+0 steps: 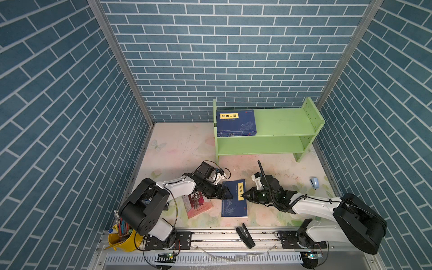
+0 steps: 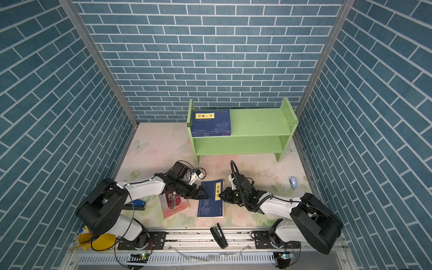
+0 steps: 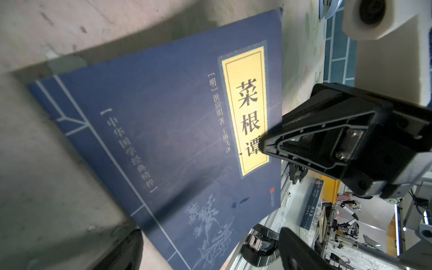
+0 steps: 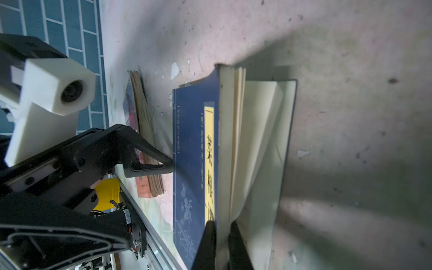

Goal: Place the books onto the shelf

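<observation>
Right gripper (image 4: 221,225), closed tight, pinches the front cover and first pages of the dark blue book (image 1: 233,205), on the table (image 1: 182,149) between the arms, leaves fanning open. The left gripper (image 1: 229,194) is spread wide and empty, one fingertip at the book's spine edge, beside the red-covered book (image 1: 198,208); more blue books (image 1: 236,121) lie stacked flat on the upper tier of the green shelf (image 1: 280,121).

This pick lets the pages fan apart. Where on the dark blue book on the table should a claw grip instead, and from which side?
Probably the spine edge of the dark blue book, from the left arm's side, where the open left claw stands: the pages are bound there. The right claw, shut on the open edge, holds only the cover and some pages.
</observation>
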